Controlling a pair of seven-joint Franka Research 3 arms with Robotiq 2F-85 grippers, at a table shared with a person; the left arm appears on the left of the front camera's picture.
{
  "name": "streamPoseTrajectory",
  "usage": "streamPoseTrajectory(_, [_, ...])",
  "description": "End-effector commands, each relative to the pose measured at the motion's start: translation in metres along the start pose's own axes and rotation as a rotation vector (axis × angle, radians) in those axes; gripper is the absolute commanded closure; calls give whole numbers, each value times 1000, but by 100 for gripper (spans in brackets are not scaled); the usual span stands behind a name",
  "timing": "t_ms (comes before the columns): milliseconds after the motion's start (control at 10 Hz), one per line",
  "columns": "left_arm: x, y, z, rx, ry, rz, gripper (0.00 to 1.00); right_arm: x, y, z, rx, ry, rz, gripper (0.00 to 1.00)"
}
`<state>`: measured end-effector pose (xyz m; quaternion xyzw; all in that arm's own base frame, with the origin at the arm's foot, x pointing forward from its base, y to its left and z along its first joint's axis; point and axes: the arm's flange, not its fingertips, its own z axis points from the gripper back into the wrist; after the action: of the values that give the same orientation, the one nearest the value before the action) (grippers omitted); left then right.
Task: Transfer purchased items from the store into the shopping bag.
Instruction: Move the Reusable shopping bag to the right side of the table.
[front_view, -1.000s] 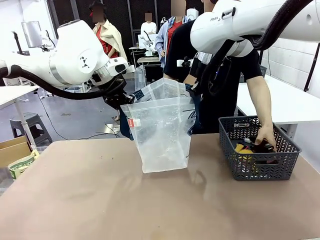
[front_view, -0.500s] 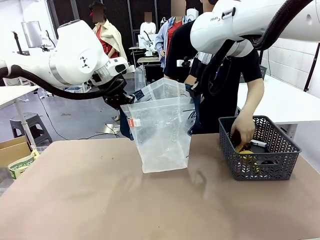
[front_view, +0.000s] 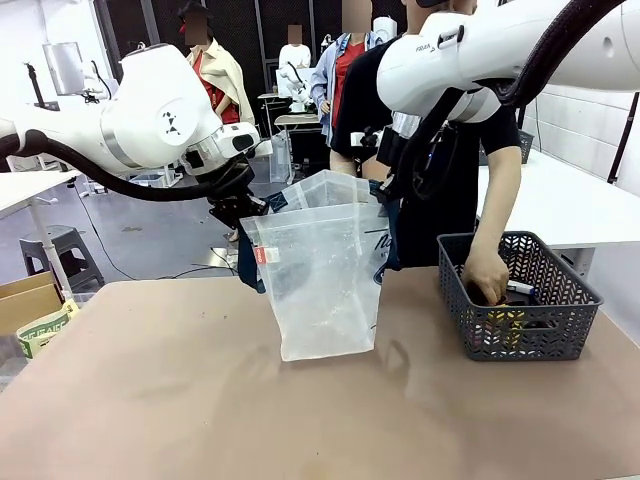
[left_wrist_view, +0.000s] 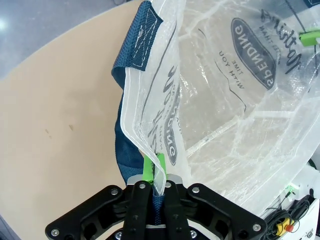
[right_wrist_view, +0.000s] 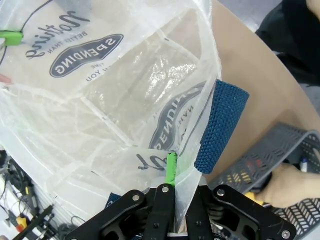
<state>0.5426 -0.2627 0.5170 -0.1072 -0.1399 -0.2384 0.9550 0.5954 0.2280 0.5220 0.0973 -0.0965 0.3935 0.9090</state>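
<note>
The shopping bag (front_view: 320, 275) stands upright and held open on the brown table (front_view: 200, 400), translucent with navy handles and a small red label. My left gripper (front_view: 245, 212) is shut on its left rim, and in the left wrist view the green pads (left_wrist_view: 147, 167) pinch the plastic edge (left_wrist_view: 165, 110) beside a navy handle. My right gripper (front_view: 385, 200) is shut on the opposite rim, its green pad (right_wrist_view: 171, 167) clamping the plastic (right_wrist_view: 150, 90). The person's hand (front_view: 487, 278) reaches into the dark grey basket (front_view: 560, 340), where yellowish and dark purchased items (front_view: 503, 318) lie.
The basket (right_wrist_view: 260, 160) stands at the table's right, close to the bag, with the person's hand (right_wrist_view: 295, 185) in it. A cardboard box (front_view: 25, 300) and a stool (front_view: 60, 250) are off the table's left. A white table (front_view: 580, 200) stands behind the basket.
The person's hand has moved from the basket's right side to its left side. Both arms and the bag have shifted slightly down.
</note>
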Motion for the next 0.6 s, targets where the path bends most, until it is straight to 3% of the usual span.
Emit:
streamPoseTrajectory(0, [5,4,3,-20,26,14,100,2,-2,-1,35,5,-17,100])
streamPoseTrajectory(500, [1,0,-6,-30,33,26,100,-1,0,-5,42,26,-14,100])
